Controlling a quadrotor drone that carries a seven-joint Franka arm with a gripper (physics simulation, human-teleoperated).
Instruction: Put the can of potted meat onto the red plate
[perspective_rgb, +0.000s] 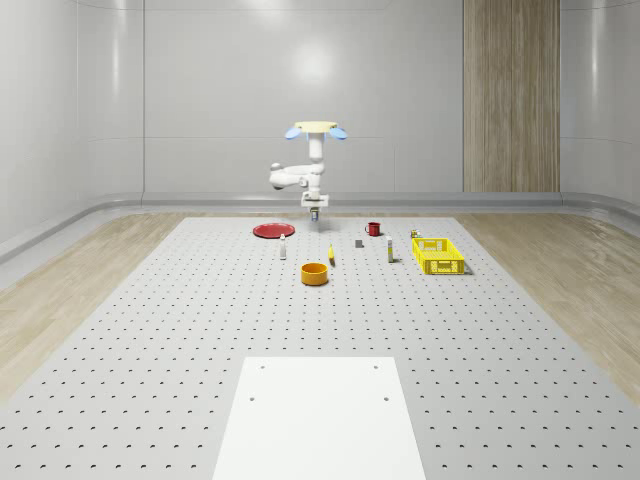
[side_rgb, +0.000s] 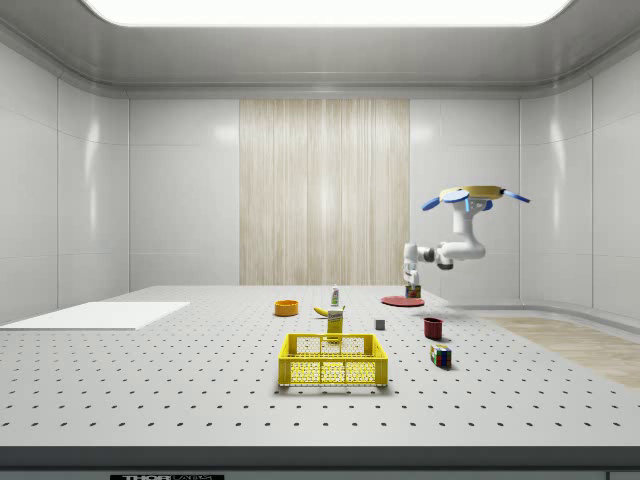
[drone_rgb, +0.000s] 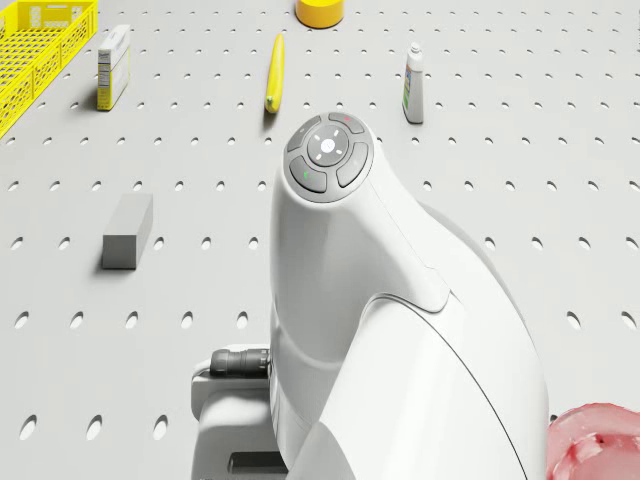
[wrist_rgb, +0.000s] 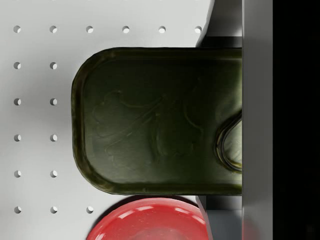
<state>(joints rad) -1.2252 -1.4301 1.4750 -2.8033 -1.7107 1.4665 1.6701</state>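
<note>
Carry step: the gripper (perspective_rgb: 314, 213) grips the potted-meat can (wrist_rgb: 160, 120) (drone hovering); red plate (wrist_rgb: 150, 220) lies just beside, so shift over and lower.

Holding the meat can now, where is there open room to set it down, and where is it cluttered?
The red plate is bare, with open table toward the whole-scene view's left. The white panel up front is free too. Crowded: the stretch from the small bottle past the orange bowl and red mug to the yellow crate.
</note>
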